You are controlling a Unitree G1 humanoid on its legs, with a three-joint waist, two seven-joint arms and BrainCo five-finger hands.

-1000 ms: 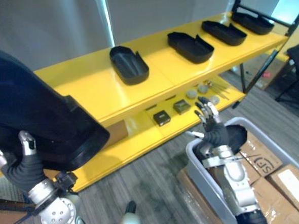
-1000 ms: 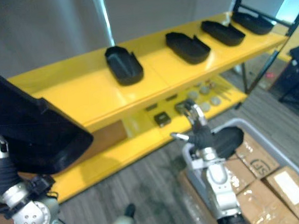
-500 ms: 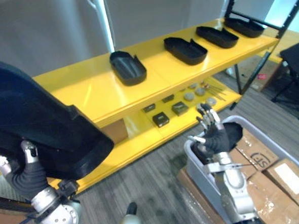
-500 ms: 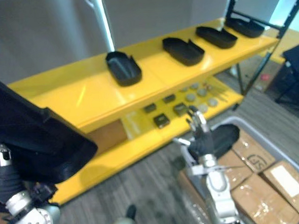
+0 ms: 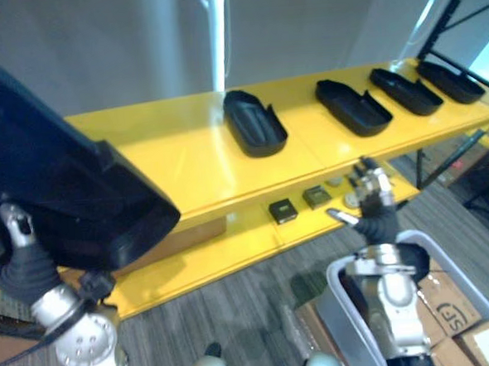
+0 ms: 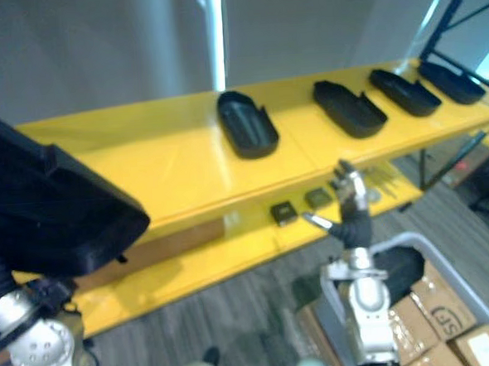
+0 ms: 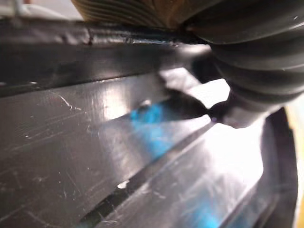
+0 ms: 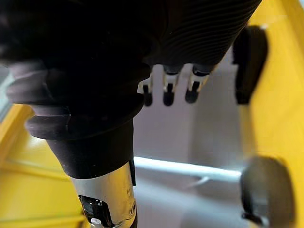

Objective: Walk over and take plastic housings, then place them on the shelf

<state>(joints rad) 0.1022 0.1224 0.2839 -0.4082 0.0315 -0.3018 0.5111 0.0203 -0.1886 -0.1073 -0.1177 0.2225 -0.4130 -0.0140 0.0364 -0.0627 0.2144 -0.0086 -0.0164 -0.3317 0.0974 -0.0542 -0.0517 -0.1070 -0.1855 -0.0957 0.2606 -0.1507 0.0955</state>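
Observation:
A large black plastic housing [image 5: 53, 182] is held up at the far left, level with the yellow shelf's top board [image 5: 176, 154]. My left hand [image 5: 21, 259] is under its near end, thumb pressed against the housing's side, the other fingers hidden beneath it. The left wrist view shows the housing's glossy inner wall [image 7: 118, 156] from very close. Several more black housings lie in a row on the top board, the nearest [image 5: 255, 132] in the middle. My right hand [image 5: 370, 198] is raised in front of the lower board, fingers [image 8: 166, 92] straight and holding nothing.
The lower yellow board [image 5: 232, 246] carries small black boxes [image 5: 282, 210] and round grey parts. A grey bin [image 5: 356, 309] stands on the floor under my right arm, with cardboard boxes [image 5: 465, 327] inside it. A black rack post [image 5: 458, 8] rises at the far right.
The whole view has shifted, so the shelf now sits further right. My right hand has risen from the bin's corner towards the lower board. My left hand still holds the housing.

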